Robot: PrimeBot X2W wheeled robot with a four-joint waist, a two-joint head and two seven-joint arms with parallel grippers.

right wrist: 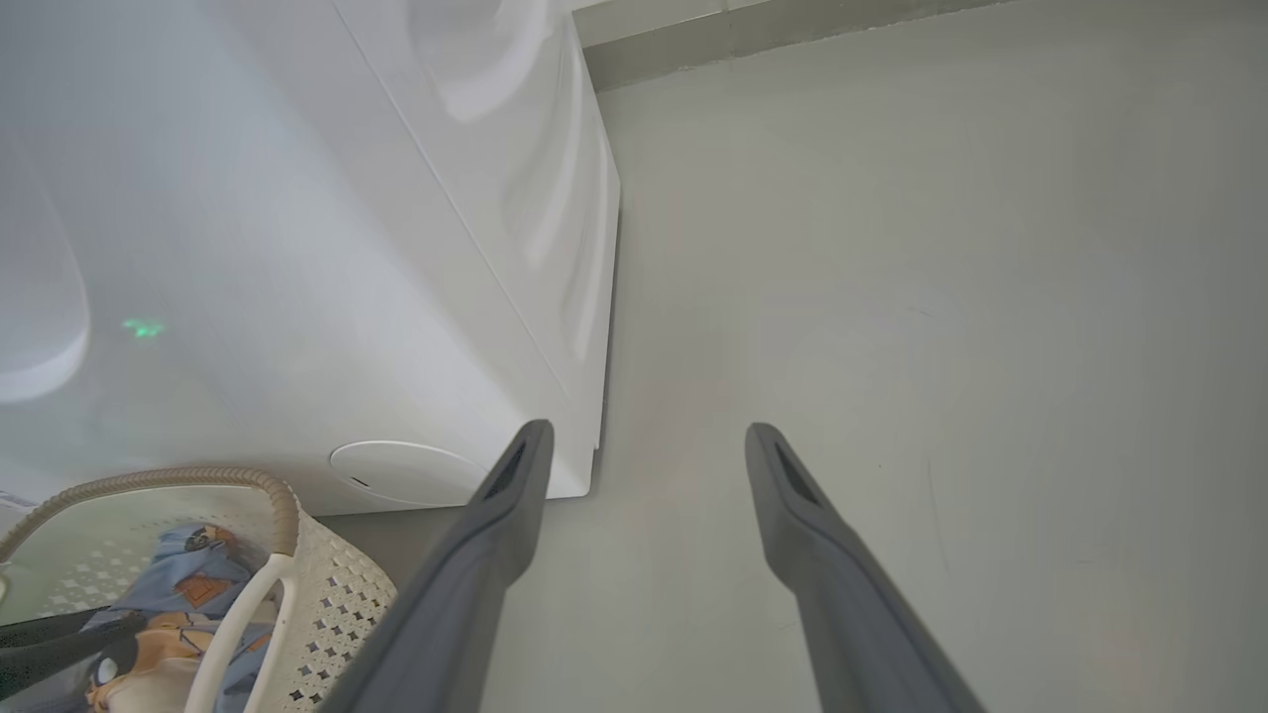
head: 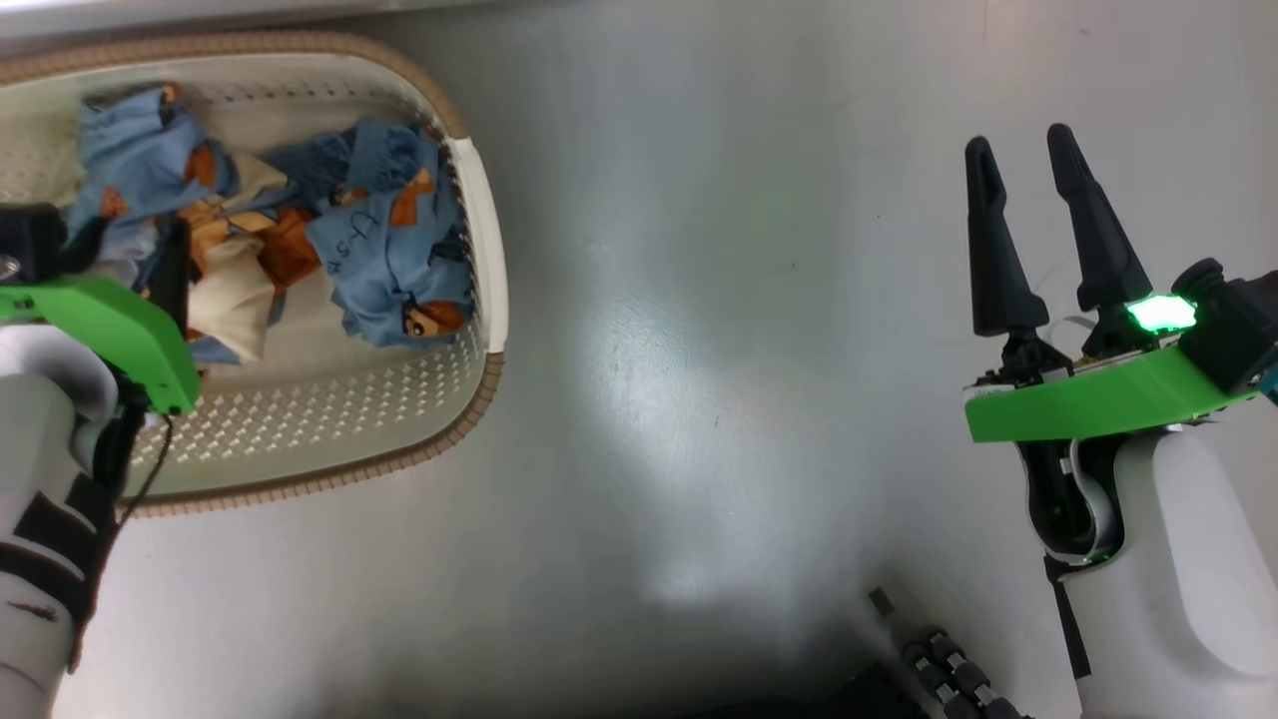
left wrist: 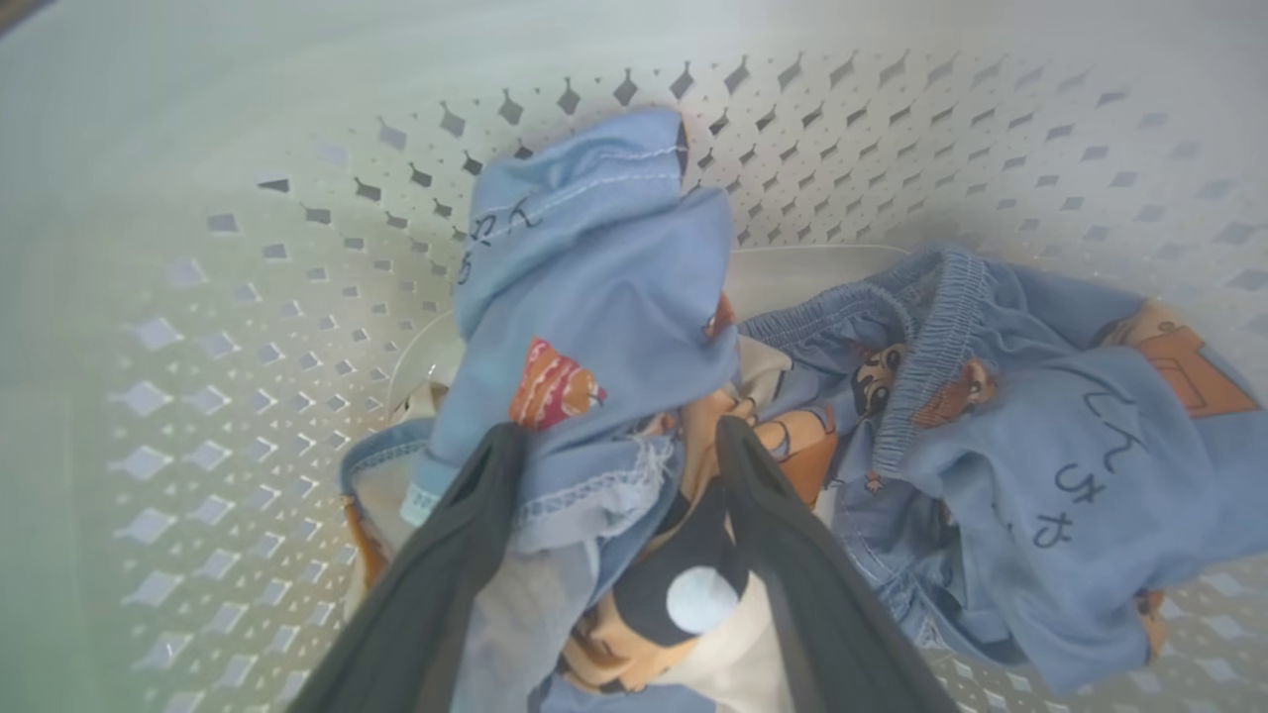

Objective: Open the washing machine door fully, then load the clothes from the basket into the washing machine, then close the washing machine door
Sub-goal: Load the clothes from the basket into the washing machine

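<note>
Left wrist view has the left gripper spread wide inside the basket, straddling the heaped clothes yet gripping nothing, so closing here may pinch only a loose fold and spill garments outside the basket.

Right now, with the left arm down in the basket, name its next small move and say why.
Probably close the left gripper: its open fingers are down in the basket, straddling a fold of the clothes, so shutting should catch fabric to lift out.
</note>
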